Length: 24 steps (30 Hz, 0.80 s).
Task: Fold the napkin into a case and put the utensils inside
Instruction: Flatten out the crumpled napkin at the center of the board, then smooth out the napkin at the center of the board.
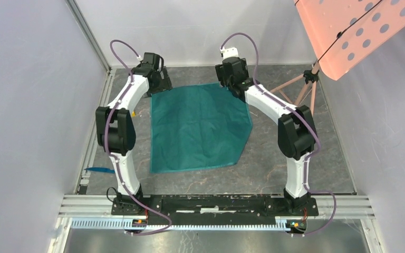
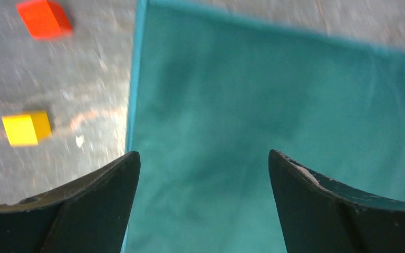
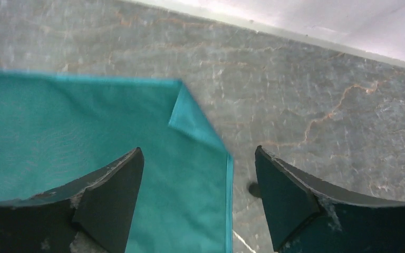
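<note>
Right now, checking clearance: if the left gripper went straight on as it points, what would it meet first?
Likely the napkin, near its edge; the open left gripper points at it.

A red cube (image 2: 43, 18) and a yellow cube (image 2: 26, 128) sit apart on the marbled tabletop (image 2: 84, 79).

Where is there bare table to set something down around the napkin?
Widest free patch: between the near hem of the napkin and the base rail. Also bare: marble right of the napkin, beyond the right arm. Crowded: the far corners, under the open left gripper and right gripper, and the left side, with a red cube and yellow cube.
</note>
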Each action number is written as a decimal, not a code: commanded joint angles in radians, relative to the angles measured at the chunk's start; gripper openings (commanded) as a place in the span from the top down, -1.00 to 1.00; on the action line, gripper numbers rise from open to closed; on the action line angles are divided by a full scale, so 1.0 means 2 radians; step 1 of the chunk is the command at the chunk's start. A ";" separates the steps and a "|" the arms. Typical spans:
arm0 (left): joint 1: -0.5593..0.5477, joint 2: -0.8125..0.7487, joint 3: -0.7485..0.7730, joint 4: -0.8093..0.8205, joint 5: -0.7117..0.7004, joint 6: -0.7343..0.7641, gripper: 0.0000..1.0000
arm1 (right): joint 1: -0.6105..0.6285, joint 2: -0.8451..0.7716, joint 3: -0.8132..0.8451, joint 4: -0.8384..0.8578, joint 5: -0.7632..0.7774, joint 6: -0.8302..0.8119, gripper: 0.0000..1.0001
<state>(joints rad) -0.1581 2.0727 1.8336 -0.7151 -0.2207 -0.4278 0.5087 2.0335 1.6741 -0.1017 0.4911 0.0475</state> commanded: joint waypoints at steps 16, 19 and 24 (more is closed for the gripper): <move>-0.006 -0.449 -0.498 0.165 0.340 -0.079 -1.00 | 0.060 -0.323 -0.427 0.005 -0.324 0.120 -0.73; -0.021 -0.486 -0.580 0.213 0.352 -0.125 -1.00 | 0.068 -0.346 -0.475 0.019 -0.357 0.137 -0.67; -0.049 -0.511 -0.649 0.226 0.295 -0.157 -1.00 | 0.093 -0.383 -0.518 -0.021 -0.303 0.140 -0.60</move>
<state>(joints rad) -0.2295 1.0828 0.5964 -0.3683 0.4030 -0.6285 0.6621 1.3392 0.6746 -0.1436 -0.1520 0.2970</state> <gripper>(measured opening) 0.996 0.808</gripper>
